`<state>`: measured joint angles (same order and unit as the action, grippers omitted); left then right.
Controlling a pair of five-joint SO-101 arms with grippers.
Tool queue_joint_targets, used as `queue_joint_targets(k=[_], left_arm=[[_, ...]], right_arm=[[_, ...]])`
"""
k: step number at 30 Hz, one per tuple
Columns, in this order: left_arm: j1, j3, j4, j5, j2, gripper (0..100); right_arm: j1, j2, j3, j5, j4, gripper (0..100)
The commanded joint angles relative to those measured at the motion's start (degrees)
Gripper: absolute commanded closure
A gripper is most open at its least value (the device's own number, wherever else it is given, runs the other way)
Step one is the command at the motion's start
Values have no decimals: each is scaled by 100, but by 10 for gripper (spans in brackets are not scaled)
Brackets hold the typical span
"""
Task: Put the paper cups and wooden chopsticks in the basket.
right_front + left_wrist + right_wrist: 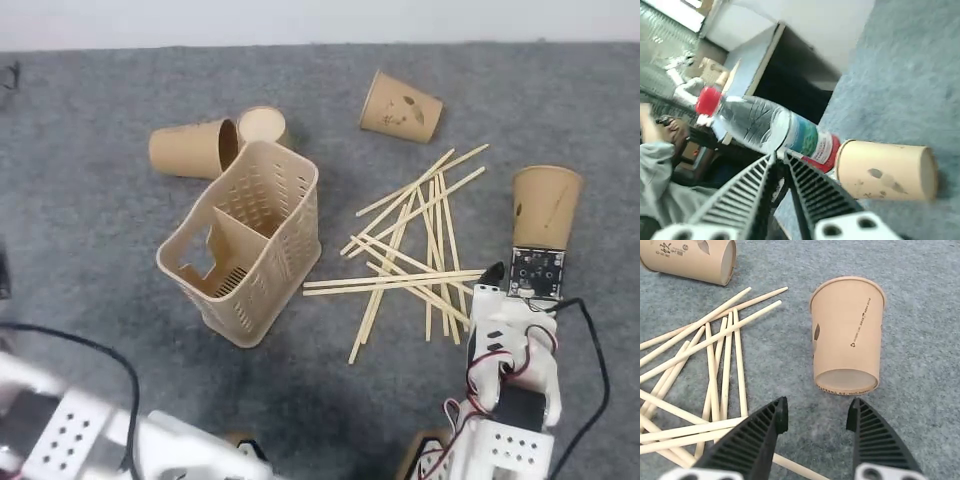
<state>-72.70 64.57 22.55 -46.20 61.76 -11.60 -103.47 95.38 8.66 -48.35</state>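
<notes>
A tan slotted basket (240, 250) lies on the grey carpet. Two paper cups (190, 148) (262, 125) rest just behind it, and a third cup (400, 105) lies farther right. Wooden chopsticks (410, 250) (715, 355) are scattered to the right of the basket. A fourth cup (545, 205) (847, 335) lies on its side, base toward my right gripper (818, 415), which is open just short of it with nothing between its fingers. My left gripper (780, 157) is shut on nothing, and beyond it another paper cup (885, 170) lies on its side.
A clear water bottle (775, 125) with a red cap lies against the cup in the left wrist view. The right arm's white body (510, 370) and its cables sit at the near right edge. The left arm's white links are at the near left.
</notes>
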Motion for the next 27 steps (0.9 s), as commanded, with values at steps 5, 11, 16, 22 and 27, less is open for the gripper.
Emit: queue_joint_targets(k=[5, 11, 16, 22, 27], left_arm=[[-141, 1209, -2567, -44, 79, 985], [-44, -690, 422, 607, 9, 985], [448, -3143, 3182, 703, -1275, 985], [141, -5262, 4237, 985, -3807, 985], [-176, -6659, 4870, 976, -5732, 984]], right_arm=[[57, -31, 97, 79, 4, 794], [127, -31, 97, 79, -4, 794], [233, -31, 97, 88, -22, 794], [259, -31, 97, 88, -22, 794], [259, -31, 97, 88, -22, 794]])
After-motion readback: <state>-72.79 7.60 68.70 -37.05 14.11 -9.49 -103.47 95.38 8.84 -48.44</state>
